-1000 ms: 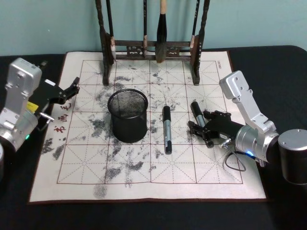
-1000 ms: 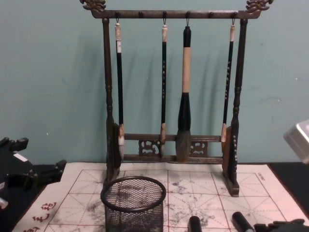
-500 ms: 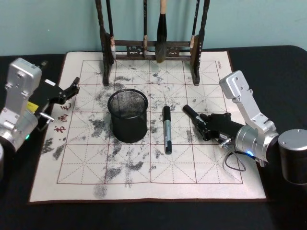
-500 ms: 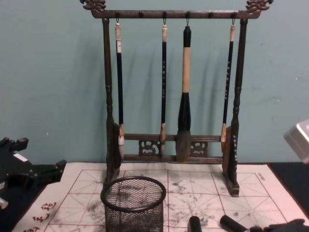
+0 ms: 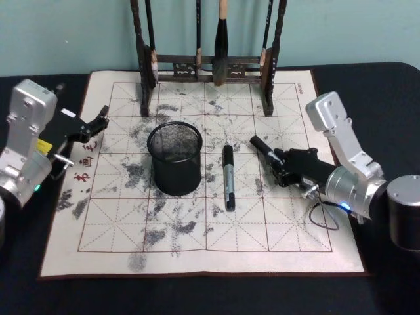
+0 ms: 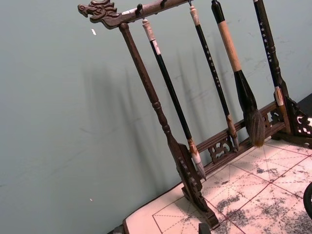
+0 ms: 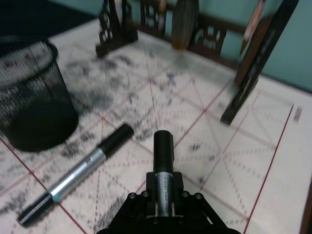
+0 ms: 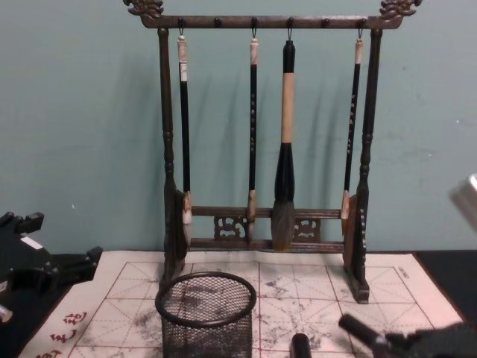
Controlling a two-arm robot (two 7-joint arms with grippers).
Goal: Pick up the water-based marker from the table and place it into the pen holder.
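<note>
The right gripper (image 5: pixel 279 164) is clamping its two fingers tight on the barrel of a marker (image 5: pixel 262 147), holding it by the rear half; in the right wrist view the gripper (image 7: pixel 163 200) is showing the silver barrel pinched between its black jaws and the black capped end of the marker (image 7: pixel 163 146) sticking straight out ahead. Seen from the chest, that capped end (image 8: pixel 358 328) is angling up above the mat (image 5: pixel 118 223), pointing away from the robot and toward its left. Just to the left of the gripper a second marker (image 5: pixel 228 176) is lying flat on the mat, lengthwise away from the robot, apart from the held one and untouched; it is showing black-capped and silver in the wrist view (image 7: pixel 78 173) and as a black tip in the chest view (image 8: pixel 300 345). Farther left, near that second marker but not touching it, the holder (image 5: pixel 176 174) is standing upright on the mat with its mouth facing up and the inside of its mesh wall showing through it; the held marker is well outside it. The holder (image 8: pixel 206 321) is sitting in front of the rack (image 5: pixel 210 65), which is standing at the mat's far edge with four brushes (image 8: pixel 287 134) hanging from its top bar. The ink-smudged, red-gridded mat is lying on a black table (image 5: pixel 197 295). The left gripper (image 5: pixel 98 121) is resting idle at the mat's left edge, well apart from both markers and the holder.
</note>
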